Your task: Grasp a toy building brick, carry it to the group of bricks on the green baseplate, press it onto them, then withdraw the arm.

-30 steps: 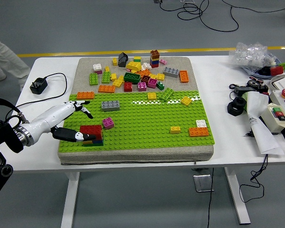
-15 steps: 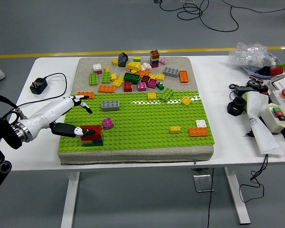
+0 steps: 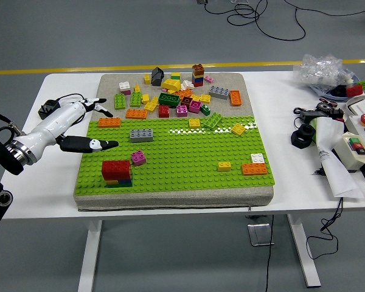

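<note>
Spanning most of the view, the white table [image 3: 280, 182] carried a grey pad with the green baseplate [image 3: 188, 161] on its near half. Loose bricks [image 3: 176, 94] were heaped on the pad's far part. At the left, the left hand [image 3: 79, 125] hovered over the baseplate's left edge, fingers spread and holding nothing, thumb pointing right. Near it, at the baseplate's near-left corner, stood the red brick [image 3: 116, 168], seated on a small stack of coloured bricks [image 3: 118, 181], apart from the hand.
</note>
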Tool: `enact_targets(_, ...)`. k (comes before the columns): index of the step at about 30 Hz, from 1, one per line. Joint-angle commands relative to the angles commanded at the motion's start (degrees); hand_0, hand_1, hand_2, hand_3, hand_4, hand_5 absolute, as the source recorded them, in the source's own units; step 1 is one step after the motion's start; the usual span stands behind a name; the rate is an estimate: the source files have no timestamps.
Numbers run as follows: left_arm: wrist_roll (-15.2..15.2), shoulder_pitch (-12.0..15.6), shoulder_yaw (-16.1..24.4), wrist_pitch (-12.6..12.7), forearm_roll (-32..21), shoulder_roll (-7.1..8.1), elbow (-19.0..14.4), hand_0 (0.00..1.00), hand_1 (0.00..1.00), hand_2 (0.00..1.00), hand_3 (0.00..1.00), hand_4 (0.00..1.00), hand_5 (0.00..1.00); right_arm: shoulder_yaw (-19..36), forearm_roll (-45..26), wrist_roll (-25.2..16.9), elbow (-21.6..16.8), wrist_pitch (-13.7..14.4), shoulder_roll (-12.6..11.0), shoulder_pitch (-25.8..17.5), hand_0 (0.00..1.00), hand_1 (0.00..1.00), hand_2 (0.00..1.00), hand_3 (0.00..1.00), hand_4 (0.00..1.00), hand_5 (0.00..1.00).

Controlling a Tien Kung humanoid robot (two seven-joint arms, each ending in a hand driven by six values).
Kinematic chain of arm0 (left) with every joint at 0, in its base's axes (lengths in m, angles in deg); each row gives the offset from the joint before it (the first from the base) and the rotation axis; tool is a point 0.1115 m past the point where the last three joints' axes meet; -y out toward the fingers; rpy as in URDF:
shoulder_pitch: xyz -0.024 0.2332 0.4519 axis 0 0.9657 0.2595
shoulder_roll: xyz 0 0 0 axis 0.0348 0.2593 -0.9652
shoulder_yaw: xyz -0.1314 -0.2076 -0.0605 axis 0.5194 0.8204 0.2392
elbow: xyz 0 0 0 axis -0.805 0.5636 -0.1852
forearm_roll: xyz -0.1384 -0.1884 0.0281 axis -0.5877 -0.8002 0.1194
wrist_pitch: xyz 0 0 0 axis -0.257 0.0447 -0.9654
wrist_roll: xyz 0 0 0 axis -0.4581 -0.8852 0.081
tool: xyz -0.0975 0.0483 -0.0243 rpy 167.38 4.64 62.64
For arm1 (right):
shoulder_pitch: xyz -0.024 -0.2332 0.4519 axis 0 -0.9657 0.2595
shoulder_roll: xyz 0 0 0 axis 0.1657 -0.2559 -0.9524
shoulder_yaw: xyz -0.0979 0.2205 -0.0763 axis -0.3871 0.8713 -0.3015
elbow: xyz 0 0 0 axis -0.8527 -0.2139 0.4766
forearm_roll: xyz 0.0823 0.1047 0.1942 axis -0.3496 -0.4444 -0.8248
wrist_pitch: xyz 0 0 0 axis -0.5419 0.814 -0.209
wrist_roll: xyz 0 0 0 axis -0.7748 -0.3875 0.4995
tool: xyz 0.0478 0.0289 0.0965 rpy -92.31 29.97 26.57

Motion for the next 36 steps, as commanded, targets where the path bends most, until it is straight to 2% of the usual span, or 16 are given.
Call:
enact_targets(7, 1.2, -1.1, 0.7, 2.8, -3.9, -0.12, 2.6, 0.998, 0.919, 0.904, 0.882, 0.998, 0.570, -0.4, 0.1, 0.1, 0.0, 0.0, 0.1, 0.2, 0.768, 0.714, 0.758, 0.729, 0.962, 0.698)
enact_targets(8, 1.5, -1.6, 1.2, 3.5, -5.8, -0.15, 3.4, 0.998, 0.919, 0.904, 0.882, 0.998, 0.570, -0.5, 0.1, 0.1, 0.0, 0.1, 0.1, 0.3, 0.768, 0.714, 0.758, 0.729, 0.962, 0.698)
enact_targets(9, 1.7, -1.9, 1.5, 3.9, -7.3, -0.14, 3.8, 0.998, 0.919, 0.905, 0.932, 0.998, 0.573, -0.6, 0.1, 0.1, 0.0, 0.1, 0.1, 0.4, 0.768, 0.714, 0.758, 0.729, 0.962, 0.698)
enact_targets(22, 2.8, -6.4, 4.4, 6.8, -20.9, 1.00, 9.3, 0.998, 0.913, 0.900, 0.951, 0.998, 0.574, -1.1, -0.5, 0.1, 0.0, 0.2, 0.0, 0.6, 0.769, 0.714, 0.758, 0.730, 0.962, 0.699)
enact_targets(36, 2.5, -9.3, 5.3, 7.6, -19.8, 1.45, 10.6, 0.998, 0.911, 0.898, 0.945, 0.998, 0.561, -1.4, -1.6, 0.0, 0.0, 0.4, 0.1, 0.7, 0.768, 0.714, 0.757, 0.728, 0.962, 0.698)
